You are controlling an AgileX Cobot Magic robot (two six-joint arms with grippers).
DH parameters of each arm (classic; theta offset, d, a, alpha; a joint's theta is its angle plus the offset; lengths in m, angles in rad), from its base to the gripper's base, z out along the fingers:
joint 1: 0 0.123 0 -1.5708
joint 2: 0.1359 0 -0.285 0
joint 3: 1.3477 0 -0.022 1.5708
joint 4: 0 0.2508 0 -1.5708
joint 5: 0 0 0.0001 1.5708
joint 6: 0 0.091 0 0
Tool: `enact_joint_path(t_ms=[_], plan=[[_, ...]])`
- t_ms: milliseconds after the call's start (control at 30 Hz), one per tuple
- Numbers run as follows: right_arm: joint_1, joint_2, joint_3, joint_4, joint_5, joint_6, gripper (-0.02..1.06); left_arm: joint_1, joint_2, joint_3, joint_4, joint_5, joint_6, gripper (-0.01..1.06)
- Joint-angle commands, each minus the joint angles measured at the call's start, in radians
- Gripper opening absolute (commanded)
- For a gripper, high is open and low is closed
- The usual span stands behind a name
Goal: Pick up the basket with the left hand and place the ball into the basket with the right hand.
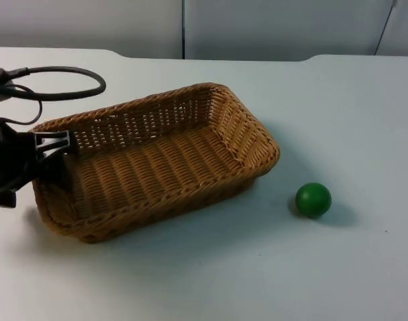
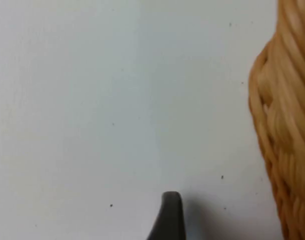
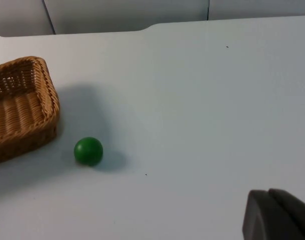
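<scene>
- Basket (image 1: 157, 157) sits on the white desk (image 1: 364, 100), wicker, rectangular, with nothing inside it. It looks slightly raised or tilted at the end away from the ball; I cannot tell whether it has left the desk.
- Ball (image 1: 314, 200), green, rests on the desk just beyond the basket's far short end, apart from it, not touching. The right wrist view gives the same reading: ball (image 3: 88, 151) near the basket's corner (image 3: 27, 100), with a clear gap between.
- Left end effector (image 1: 49, 148) is at the basket's short rim, on the side away from the ball. It appears to be at or on the rim, but whether the fingers are clamped cannot be told. In the left wrist view the wicker wall (image 2: 285, 125) runs close beside one black fingertip (image 2: 168, 215), with bare desk next to it.
- Right arm waits; its end effector (image 3: 277, 217) hangs well back from the ball, and its state cannot be told.
- Step in hand, as I judge it: the first one, securing and lifting the basket. The ball is untouched.
- Next move calls for a firm pinch across the rim and a level lift, so the basket does not swing or tip. After that the right arm must travel to the ball and close on its middle, since a round ball may roll if nudged.
</scene>
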Motion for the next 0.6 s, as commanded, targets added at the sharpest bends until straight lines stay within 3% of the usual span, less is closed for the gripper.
enact_joint_path(t_ms=[0,67,167,567], plan=[[-0.008,-0.003,0.004,0.004,-0.011,-0.006,0.0,-0.003,0.012,-0.006,-0.011,-0.021,-0.005,0.67],[-0.008,-0.003,0.004,0.004,-0.011,-0.006,0.0,-0.003,0.023,-0.007,-0.048,-0.033,-0.007,0.48],[-0.008,-0.003,0.004,0.004,-0.011,-0.006,0.0,-0.003,0.025,-0.01,-0.124,-0.04,-0.007,0.01],[-0.008,-0.003,0.004,0.004,-0.011,-0.006,0.0,-0.003,-0.056,-0.029,-0.282,0.024,-0.007,0.0]])
